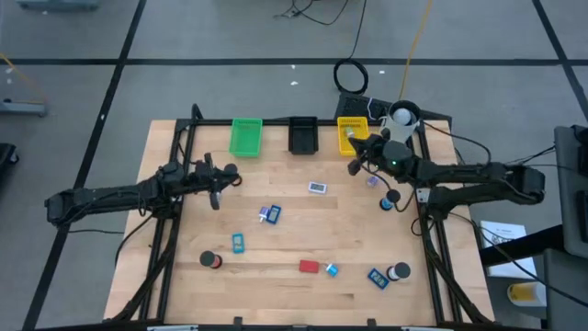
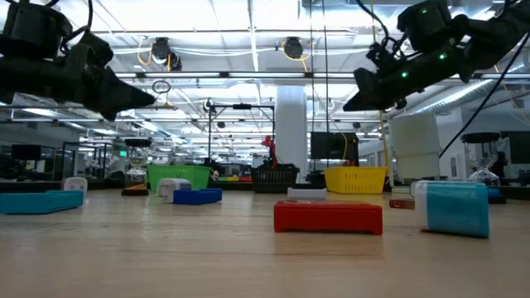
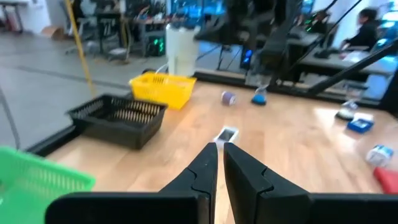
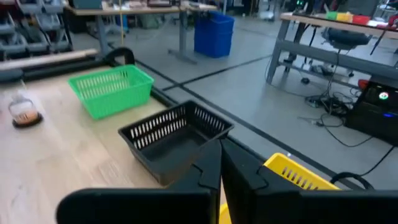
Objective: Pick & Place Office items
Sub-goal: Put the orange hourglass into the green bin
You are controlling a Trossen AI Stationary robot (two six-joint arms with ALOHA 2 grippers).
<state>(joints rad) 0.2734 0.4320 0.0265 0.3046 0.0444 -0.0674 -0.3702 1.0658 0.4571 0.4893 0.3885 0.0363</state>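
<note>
The office items lie scattered on the wooden table: a red block [image 1: 309, 267] [image 2: 328, 217], blue blocks [image 1: 238, 243] [image 1: 377, 277], a white-and-blue piece [image 1: 318, 188] [image 3: 226, 134], sand timers [image 1: 212, 261] [image 1: 390, 199] and a small purple piece [image 1: 373, 180]. My left gripper [image 1: 223, 176] [image 3: 219, 145] hovers shut above the table's left middle and holds nothing. My right gripper [image 1: 355, 156] [image 4: 219, 144] is shut and raised at the near edge of the yellow tray [image 1: 352, 132]; I see nothing between its fingers.
Green tray [image 1: 245, 136], black tray [image 1: 302, 134] and yellow tray stand in a row along the far edge, with a white cup [image 1: 402, 117] at the far right corner. Another sand timer stands near the right front. A person sits beyond the table [image 3: 367, 28].
</note>
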